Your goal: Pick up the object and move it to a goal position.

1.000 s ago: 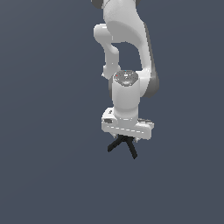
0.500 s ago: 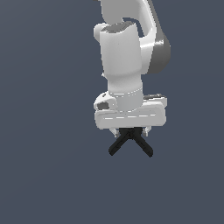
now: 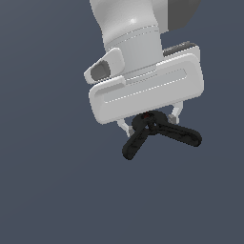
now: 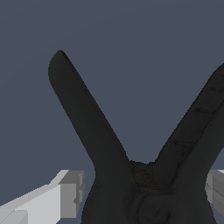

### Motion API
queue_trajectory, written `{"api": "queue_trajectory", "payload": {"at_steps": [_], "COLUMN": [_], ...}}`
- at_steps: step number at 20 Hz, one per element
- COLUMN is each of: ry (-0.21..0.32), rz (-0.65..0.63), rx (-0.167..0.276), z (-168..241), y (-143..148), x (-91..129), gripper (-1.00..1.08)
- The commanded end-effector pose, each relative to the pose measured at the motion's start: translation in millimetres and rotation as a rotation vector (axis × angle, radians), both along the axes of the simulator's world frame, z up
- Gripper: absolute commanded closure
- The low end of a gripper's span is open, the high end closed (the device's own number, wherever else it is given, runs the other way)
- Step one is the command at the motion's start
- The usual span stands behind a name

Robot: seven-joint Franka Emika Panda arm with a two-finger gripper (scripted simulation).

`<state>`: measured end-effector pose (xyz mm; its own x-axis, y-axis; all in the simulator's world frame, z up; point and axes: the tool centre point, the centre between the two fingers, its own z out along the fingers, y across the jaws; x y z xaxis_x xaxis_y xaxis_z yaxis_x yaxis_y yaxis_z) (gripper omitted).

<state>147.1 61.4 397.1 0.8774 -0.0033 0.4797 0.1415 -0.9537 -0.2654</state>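
The object (image 3: 162,132) is a small black spring clamp with two handles splayed in a V and a tiny red spot near its pivot. It hangs in the air under the white hand of the arm. My gripper (image 3: 150,120) is shut on the clamp at its pivot, with a thin finger (image 3: 124,127) showing on either side. In the wrist view the clamp (image 4: 109,157) fills the frame, its two handles spreading away from the camera, and grey fingertips (image 4: 72,192) press at its sides.
Only a flat dark blue-grey background shows behind the arm. No surface, marker or other item is visible in either view.
The arm with the held clamp has come much closer to the exterior camera and now looks far larger. The grip on the clamp is unchanged.
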Motion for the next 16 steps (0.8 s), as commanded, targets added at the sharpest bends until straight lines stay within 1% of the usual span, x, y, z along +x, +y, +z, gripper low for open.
{"api": "queue_trajectory", "payload": {"at_steps": [1, 5, 9, 12, 16], "ry": [-0.039, -0.084, -0.115, -0.129, -0.133], "rz": [0.036, 0.080, 0.110, 0.123, 0.127], "rx": [0.014, 0.032, 0.045, 0.051, 0.053], "z": [29, 63, 86, 97, 101], "y": [0, -2, -3, -4, -4], "x": [2, 2, 2, 2, 2], "gripper": [1.08, 1.08, 1.08, 1.08, 1.08]}}
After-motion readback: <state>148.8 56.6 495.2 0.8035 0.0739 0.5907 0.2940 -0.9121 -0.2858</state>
